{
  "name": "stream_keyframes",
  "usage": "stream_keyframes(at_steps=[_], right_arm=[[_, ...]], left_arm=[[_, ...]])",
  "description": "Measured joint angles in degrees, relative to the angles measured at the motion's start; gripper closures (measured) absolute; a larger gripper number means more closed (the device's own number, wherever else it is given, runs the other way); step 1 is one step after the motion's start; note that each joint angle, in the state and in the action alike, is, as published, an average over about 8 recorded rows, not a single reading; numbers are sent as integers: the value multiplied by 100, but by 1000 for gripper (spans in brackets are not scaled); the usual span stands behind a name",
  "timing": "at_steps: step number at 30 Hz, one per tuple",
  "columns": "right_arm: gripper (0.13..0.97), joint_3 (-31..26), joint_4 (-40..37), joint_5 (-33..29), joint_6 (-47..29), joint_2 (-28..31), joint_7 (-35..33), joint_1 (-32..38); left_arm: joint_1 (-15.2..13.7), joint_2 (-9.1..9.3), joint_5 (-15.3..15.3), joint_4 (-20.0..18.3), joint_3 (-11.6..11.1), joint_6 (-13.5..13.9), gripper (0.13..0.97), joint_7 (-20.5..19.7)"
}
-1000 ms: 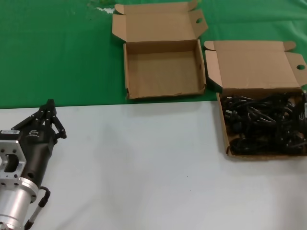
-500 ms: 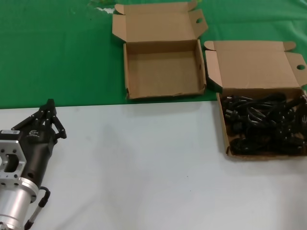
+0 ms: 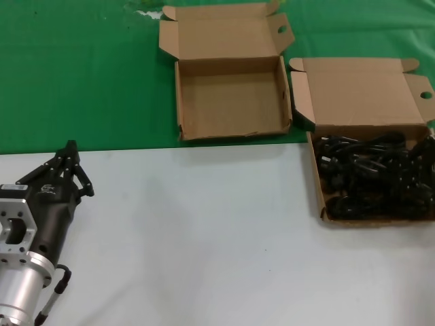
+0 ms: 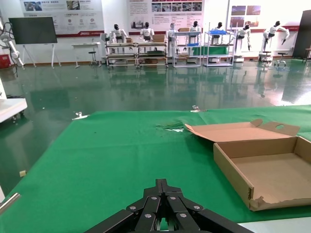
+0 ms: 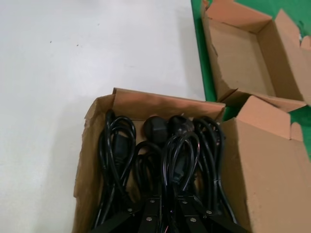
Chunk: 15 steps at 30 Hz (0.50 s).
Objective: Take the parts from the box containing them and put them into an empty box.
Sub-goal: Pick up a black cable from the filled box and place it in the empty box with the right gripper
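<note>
The parts (image 3: 374, 178) lie coiled in the box containing them (image 3: 319, 197), just right of the empty box (image 3: 231, 132) on the counter (image 3: 204, 231); the right tool (image 5: 165, 221) hangs over them, grip indiscernible, while the left tool (image 3: 70, 151) rests clenched far left.

Black cords (image 3: 374, 178); brown cardboard boxes (image 3: 231, 102); green cloth (image 3: 81, 75).

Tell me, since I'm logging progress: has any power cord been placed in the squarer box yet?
No: in the head view the squarer box shows only bare cardboard; the power cords lie in the wider box.
</note>
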Motion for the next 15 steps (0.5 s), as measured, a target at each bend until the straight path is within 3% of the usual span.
stream_keyframes(at_steps=[15], right_arm=[[930,181,502,175,-146,176,189,154]], left_arm=[[0,0,0,0,0,0,958,0]])
